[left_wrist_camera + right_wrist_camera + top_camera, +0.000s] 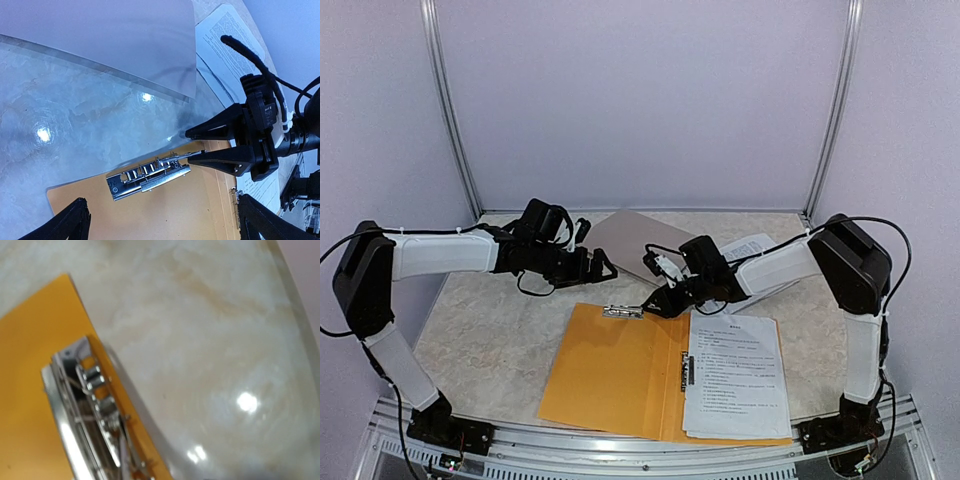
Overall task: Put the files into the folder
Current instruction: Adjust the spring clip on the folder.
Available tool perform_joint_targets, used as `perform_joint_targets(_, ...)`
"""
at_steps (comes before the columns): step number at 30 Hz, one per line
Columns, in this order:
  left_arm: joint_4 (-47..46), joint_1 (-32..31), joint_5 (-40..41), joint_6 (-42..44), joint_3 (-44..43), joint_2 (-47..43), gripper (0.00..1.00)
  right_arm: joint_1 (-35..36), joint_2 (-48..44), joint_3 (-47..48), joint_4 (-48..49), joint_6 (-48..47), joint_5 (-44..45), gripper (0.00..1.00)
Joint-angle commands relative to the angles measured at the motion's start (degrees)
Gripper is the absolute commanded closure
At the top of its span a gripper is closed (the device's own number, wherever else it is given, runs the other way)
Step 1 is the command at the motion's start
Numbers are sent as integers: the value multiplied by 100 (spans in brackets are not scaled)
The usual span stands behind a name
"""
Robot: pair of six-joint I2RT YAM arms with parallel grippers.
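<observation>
The orange folder [610, 372] lies open at the table's front, with a metal clip [622, 311] at its far edge. A stack of white printed files [735, 375] lies on its right half. My right gripper [653, 306] is low at the clip's right end. In the left wrist view its jaws [188, 146] stand a little apart, and the lower fingertip touches the clip's wire lever [192, 153]. My left gripper [600, 265] hovers open and empty behind the folder, its fingers [70, 225] spread wide. The right wrist view shows the clip [85, 405], folder and marble table.
A grey-brown clipboard [630, 240] lies at the back centre, beside my left gripper. Another printed sheet [755, 248] lies at the back right under the right arm. The marble table [490, 320] is walled by pale panels on three sides.
</observation>
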State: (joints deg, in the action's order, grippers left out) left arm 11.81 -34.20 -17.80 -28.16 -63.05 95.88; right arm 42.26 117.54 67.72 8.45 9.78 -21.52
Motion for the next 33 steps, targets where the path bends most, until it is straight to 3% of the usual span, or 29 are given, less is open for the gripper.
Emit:
perform_joint_targets(1,-118,27,-74,-48,38,11,1,-30,-110,-264,-117,-9,135,65)
perform_joint_targets(10,-77,40,79,-48,14,47,1,-96,-316,-674,142,127,31,61)
perform_joint_targets(20,284,62,1281,-84,-68,-256,1,-142,-843,-743,-9,-43,390,40)
perform_joint_targets(27,586,62,2037,-171,-173,-364,1,-343,-1363,-784,-413,-79,1310,26)
perform_joint_targets(33,801,80,2284,-205,-295,-408,1,-688,-1805,-777,-973,200,2573,21)
